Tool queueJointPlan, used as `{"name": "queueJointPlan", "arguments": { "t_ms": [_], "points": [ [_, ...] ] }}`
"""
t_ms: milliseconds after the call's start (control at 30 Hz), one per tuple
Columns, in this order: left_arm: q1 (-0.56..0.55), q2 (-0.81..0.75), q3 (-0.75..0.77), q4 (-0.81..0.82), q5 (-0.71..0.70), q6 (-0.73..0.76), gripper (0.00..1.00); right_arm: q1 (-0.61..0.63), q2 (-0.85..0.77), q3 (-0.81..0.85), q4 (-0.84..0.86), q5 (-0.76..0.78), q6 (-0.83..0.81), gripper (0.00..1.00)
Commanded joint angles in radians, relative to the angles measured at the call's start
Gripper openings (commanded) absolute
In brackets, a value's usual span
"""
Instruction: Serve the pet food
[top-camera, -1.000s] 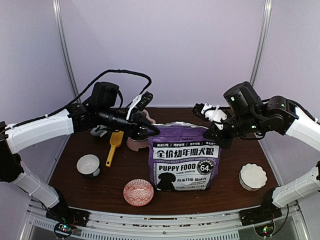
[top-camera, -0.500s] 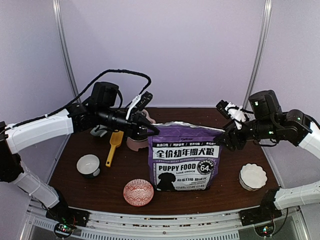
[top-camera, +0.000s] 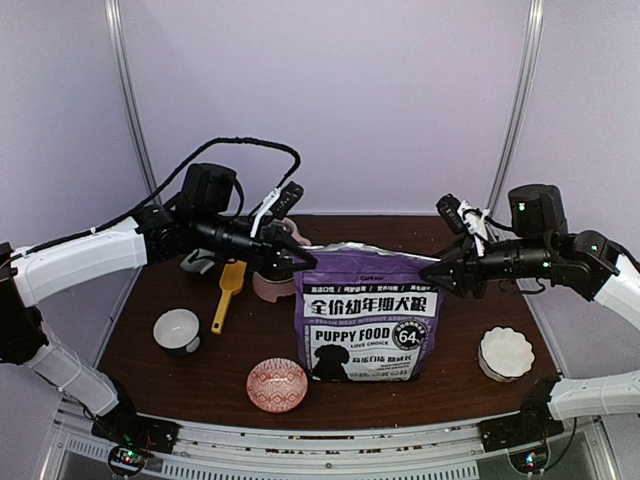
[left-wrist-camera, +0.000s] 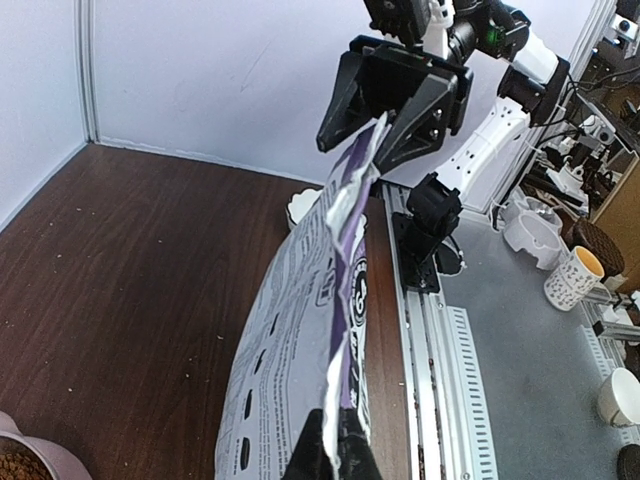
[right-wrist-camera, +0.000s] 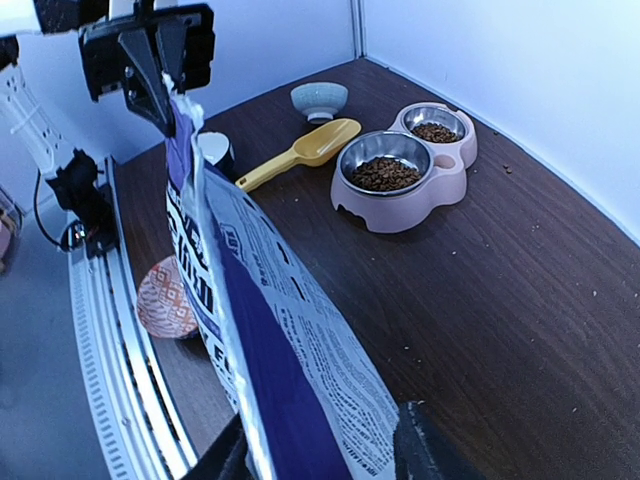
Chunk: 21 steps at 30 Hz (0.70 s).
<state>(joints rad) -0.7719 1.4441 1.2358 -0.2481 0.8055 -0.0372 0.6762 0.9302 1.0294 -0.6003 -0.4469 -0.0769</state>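
The purple "PUPPY FOOD" bag (top-camera: 365, 318) stands upright mid-table, its white back (right-wrist-camera: 310, 320) facing the far wall. My left gripper (top-camera: 300, 262) is shut on the bag's top left corner; in the left wrist view its fingers (left-wrist-camera: 318, 455) pinch the top edge. My right gripper (top-camera: 437, 272) is at the top right corner, open, with its jaws either side of the edge (right-wrist-camera: 325, 450). Brown kibble (right-wrist-camera: 385, 172) lies in both cups of a pink double bowl (right-wrist-camera: 400, 205), which stands behind the bag (top-camera: 272, 287).
A yellow scoop (top-camera: 229, 293) lies left of the pink bowl. A white-lined dark bowl (top-camera: 177, 330), a red patterned bowl (top-camera: 277, 383) and a white fluted bowl (top-camera: 505, 352) stand near the front. A pale blue bowl (right-wrist-camera: 319, 98) stands at the far left.
My right arm shifted a little to the right, with its gripper still at the bag's top right corner. My left gripper and the bag have stayed put.
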Motion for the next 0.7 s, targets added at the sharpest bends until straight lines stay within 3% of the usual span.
{"name": "queueJointPlan", "arguments": {
  "t_ms": [0, 267, 500, 667],
  "points": [
    [0.017, 0.008, 0.024, 0.004, 0.005, -0.009, 0.0, -0.006, 0.018, 0.03, 0.016, -0.05, -0.01, 0.36],
    [0.02, 0.012, 0.027, 0.001, 0.015, -0.009, 0.0, -0.008, -0.002, 0.035, -0.008, -0.027, -0.021, 0.0],
    [0.026, 0.019, 0.027, 0.006, 0.026, -0.016, 0.0, -0.009, -0.015, 0.043, -0.023, -0.033, -0.029, 0.0],
    [0.026, 0.024, 0.028, 0.006, 0.035, -0.017, 0.0, -0.009, -0.005, 0.066, -0.041, -0.044, -0.028, 0.25]
  ]
}}
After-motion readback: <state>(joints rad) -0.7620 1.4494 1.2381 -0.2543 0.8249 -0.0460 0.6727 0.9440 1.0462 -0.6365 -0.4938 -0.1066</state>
